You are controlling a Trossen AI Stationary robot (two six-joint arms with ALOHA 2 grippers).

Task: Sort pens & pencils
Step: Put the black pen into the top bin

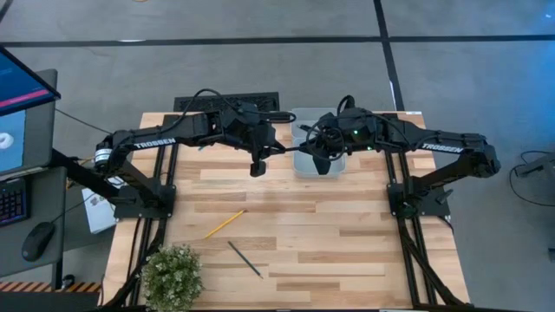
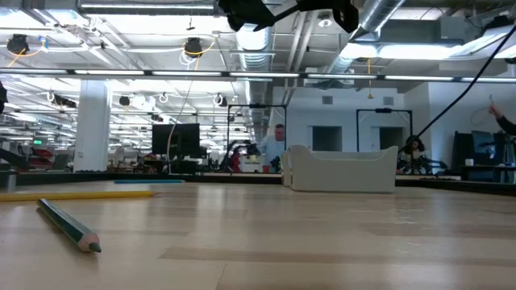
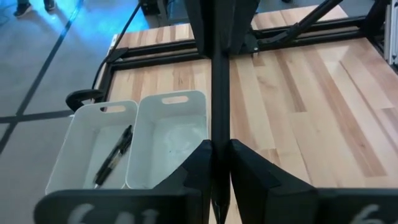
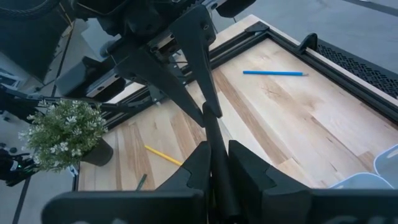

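Yellow pencil (image 1: 224, 224), light blue pencil (image 4: 274, 73), dark green pencil (image 2: 68, 225), white bins (image 3: 165, 134), pale wood table (image 1: 347, 234).

Black pen (image 3: 220, 93) held level between both grippers, high above table, one end clamped in left gripper (image 3: 221, 163), other end in right gripper (image 4: 216, 163). Second black pen (image 3: 114, 155) laid flat in outer compartment of white double bin (image 3: 155, 102). Yellow pencil (image 1: 224, 224) laid diagonally on bare tabletop. Dark green pencil (image 1: 244, 258) laid diagonally just beside it, apart, tip sharpened as seen in low view. Light blue pencil (image 4: 274, 73) laid flat near table edge, well apart from others.
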